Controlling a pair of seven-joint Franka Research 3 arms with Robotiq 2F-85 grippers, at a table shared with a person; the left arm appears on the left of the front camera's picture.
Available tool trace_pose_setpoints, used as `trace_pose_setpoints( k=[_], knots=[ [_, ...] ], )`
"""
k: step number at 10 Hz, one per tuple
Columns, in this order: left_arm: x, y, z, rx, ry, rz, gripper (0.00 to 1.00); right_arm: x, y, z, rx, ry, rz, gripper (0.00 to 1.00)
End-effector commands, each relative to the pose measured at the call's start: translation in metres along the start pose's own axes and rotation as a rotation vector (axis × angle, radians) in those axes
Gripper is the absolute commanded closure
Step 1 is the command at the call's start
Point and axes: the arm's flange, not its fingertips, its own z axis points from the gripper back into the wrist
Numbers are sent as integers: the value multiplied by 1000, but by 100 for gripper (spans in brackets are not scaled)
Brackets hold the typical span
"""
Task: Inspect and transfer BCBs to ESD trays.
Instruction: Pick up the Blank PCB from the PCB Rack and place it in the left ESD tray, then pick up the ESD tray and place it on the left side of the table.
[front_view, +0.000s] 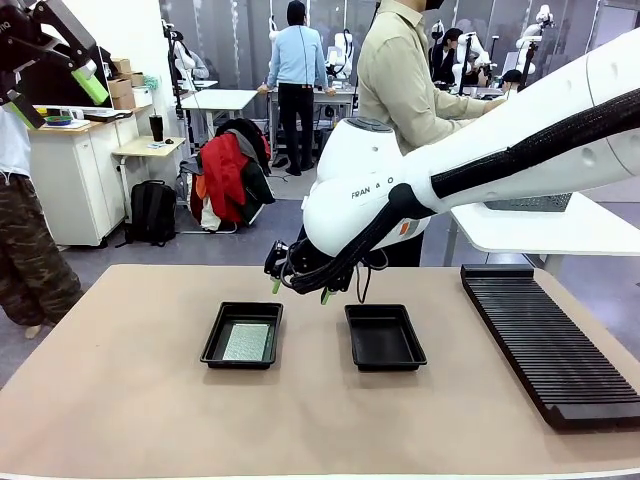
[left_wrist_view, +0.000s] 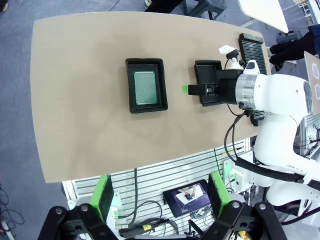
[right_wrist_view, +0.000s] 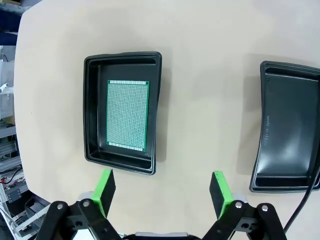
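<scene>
The right gripper (right_wrist_view: 162, 192) hovered wide open and empty near the left tray (right_wrist_view: 91, 110), where a green board (right_wrist_view: 127, 115) lay flat. Picking it cleanly likely needed fingers squared across its long edges.

We see a tan desk (front_view: 120, 400) filling the lower half of the front frame. Directly on it lie a black ESD tray (front_view: 213, 340) left of centre, a second ESD tray (front_view: 385, 338) right of centre, set apart, and a long ribbed black rack (front_view: 540, 340) along the right side.
</scene>
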Motion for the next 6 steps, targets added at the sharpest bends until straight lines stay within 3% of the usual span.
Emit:
trace_pose_setpoints(
  k=[1, 6],
  knots=[
    [1, 1, 0, -2, -2, 3, 0, -1, 0, -1, 1, -7, 0, 0],
    [1, 1, 0, -2, -2, 3, 0, -1, 0, -1, 1, -7, 0, 0]
  ],
)
